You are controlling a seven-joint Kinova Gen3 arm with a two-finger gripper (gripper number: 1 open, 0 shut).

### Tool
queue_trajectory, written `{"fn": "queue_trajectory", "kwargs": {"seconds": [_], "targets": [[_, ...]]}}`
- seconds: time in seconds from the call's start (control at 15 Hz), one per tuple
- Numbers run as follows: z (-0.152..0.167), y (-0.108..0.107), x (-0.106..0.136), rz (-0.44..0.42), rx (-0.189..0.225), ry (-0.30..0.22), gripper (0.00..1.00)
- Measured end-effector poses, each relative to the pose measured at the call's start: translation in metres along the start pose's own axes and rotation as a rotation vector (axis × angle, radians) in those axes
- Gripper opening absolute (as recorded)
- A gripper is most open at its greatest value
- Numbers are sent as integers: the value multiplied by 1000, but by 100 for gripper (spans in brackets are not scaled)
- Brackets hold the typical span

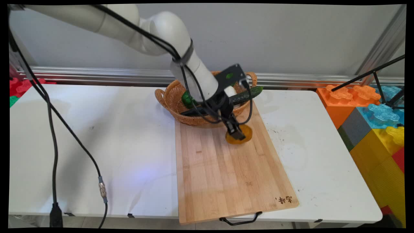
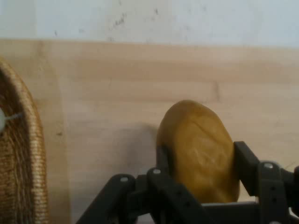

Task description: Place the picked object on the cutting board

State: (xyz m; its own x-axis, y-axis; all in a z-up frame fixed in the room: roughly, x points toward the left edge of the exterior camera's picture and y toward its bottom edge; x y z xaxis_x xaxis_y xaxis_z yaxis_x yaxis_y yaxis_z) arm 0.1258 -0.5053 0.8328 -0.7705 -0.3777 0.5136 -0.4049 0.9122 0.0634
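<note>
We see the black two-finger gripper (image 2: 198, 161) with jaws clamped around a yellow-brown oval potato (image 2: 198, 149) on the bamboo cutting board's (image 1: 223, 171) far edge, just beside the woven wicker basket (image 1: 171, 100).

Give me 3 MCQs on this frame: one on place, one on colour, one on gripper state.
1. Where does the yellow-brown potato-like lump lie?
A. in the basket
B. on the pale wooden cutting board
C. on the bare table

2. What colour is the long cucumber in the woven wicker basket?
A. dark green
B. red
C. white

3. How does the black two-finger gripper stand?
A. open, high above the board
B. shut on nothing
C. shut on the lump

Key: 1 B, the main view shows it on the board near the basket. 2 A, dark green in the main view. 3 C, the hand view shows a finger on each side of it.
</note>
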Motion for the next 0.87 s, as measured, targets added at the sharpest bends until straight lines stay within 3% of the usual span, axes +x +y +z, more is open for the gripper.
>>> {"fn": "queue_trajectory", "kwargs": {"seconds": [0.53,0.6,0.87], "targets": [[22,-2,-25,23,35,-61,0],[23,-2,-26,26,38,-63,100],[19,-3,-26,30,45,-55,100]]}}
